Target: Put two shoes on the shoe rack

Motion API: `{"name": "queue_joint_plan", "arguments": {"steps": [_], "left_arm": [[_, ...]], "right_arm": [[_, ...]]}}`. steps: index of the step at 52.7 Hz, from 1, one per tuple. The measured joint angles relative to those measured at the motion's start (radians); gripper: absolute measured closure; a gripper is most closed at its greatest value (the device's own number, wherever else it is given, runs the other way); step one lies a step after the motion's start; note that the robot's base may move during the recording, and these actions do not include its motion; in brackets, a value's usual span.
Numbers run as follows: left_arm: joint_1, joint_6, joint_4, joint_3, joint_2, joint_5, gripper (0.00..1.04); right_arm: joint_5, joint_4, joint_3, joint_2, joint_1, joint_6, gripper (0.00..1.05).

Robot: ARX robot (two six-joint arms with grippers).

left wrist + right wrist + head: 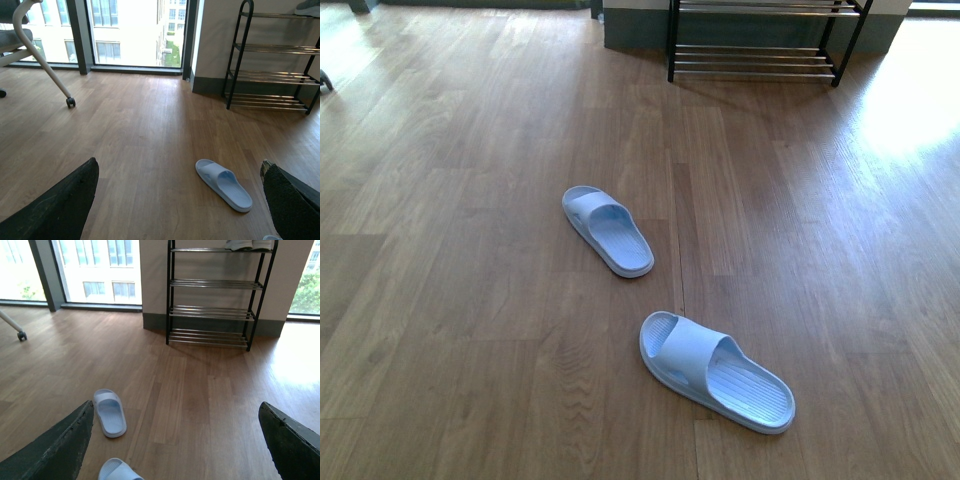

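Both jaws wide apart, empty

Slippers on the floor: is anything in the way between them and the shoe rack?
Nothing visible is. Only bare floor lies between the near slipper, the far slipper and the rack by the wall. Other shoes already sit on its top shelf.
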Motion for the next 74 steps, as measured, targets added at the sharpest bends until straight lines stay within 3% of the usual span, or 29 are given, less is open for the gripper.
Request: {"name": "queue_joint_plan", "arguments": {"steps": [41,44,47,53,57,66,74], "left_arm": [[0.000,0.000,0.000,0.000,0.000,0.003,0.09],[0.000,0.000,0.000,0.000,0.000,0.003,0.09],[0.000,0.000,0.000,0.000,0.000,0.003,0.09],[0.000,0.000,0.000,0.000,0.000,0.003,0.09],[0.000,0.000,0.000,0.000,0.000,0.003,0.09],[0.000,0.000,0.000,0.000,0.000,0.003,0.09],[0.000,0.000,0.000,0.000,0.000,0.003,0.09]], "right_arm": [[0.004,0.000,0.000,0.001,0.000,0.000,0.09],[0.080,-0.080,0.018,0.026,0.023,0.024,0.09],[0.062,-0.097,0.019,0.087,0.003,0.043,0.09],[-0.032,0.166,0.083,0.407,-0.142,-0.001,0.09],[-0.036,0.370,0.153,0.674,-0.189,-0.064,0.09],[0.002,0.705,0.340,1.334,-0.204,-0.212,0.09],[0.014,0.769,0.445,1.734,-0.200,-0.275,0.09]]}}
